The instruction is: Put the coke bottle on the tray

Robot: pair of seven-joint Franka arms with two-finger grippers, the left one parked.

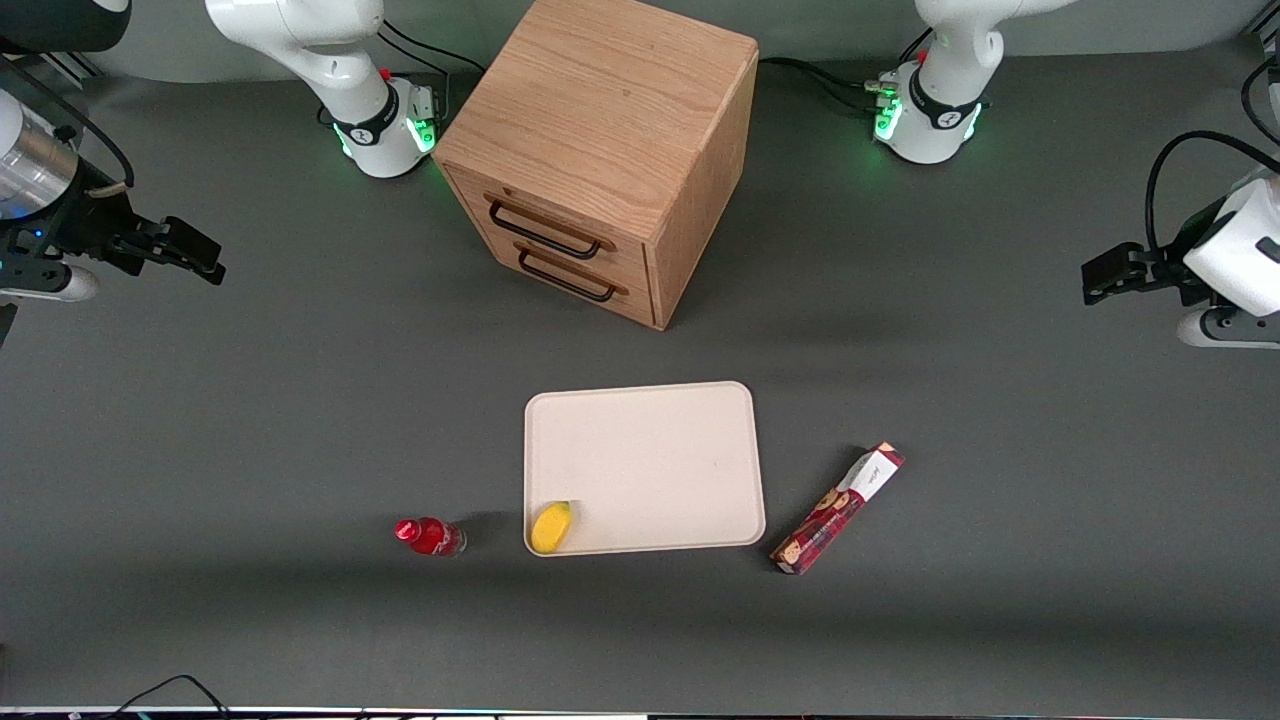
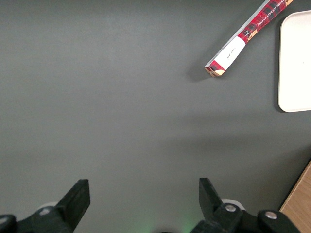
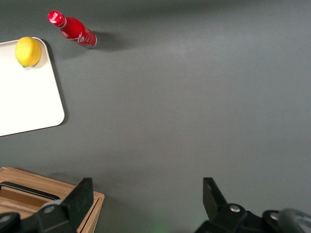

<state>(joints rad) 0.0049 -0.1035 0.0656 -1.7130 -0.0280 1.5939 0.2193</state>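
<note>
The coke bottle (image 1: 430,536) stood upright on the dark grey tabletop (image 1: 250,420), its red cap on top and its clear base down; the tray (image 1: 650,450) sat just beside it with a narrow strip of bare tabletop between them. The bottle was not on the tray. A yellow fruit (image 1: 551,527) rested inside the tray's corner nearest the bottle and nearest the front camera, touching the low rim there; the rest of the cream-beige tray showed only its bare surface. The gripper (image 1: 195,257) hung above the tabletop at the working arm's end, well apart from the bottle and farther from the front camera than it, its two black fingers (image 3: 80,196) spread wide with nothing between them. In the right wrist view the coke bottle (image 3: 73,29) and the yellow fruit (image 3: 27,51) showed near each other, the fruit on the tray (image 3: 29,102) and the bottle off it. A wooden drawer cabinet (image 1: 600,150) with two dark handles stood farther from the front camera than the tray, its drawers closed. A long red cookie box (image 1: 838,509) lay flat on the tabletop beside the tray, toward the parked arm's end, apart from the rim
</note>
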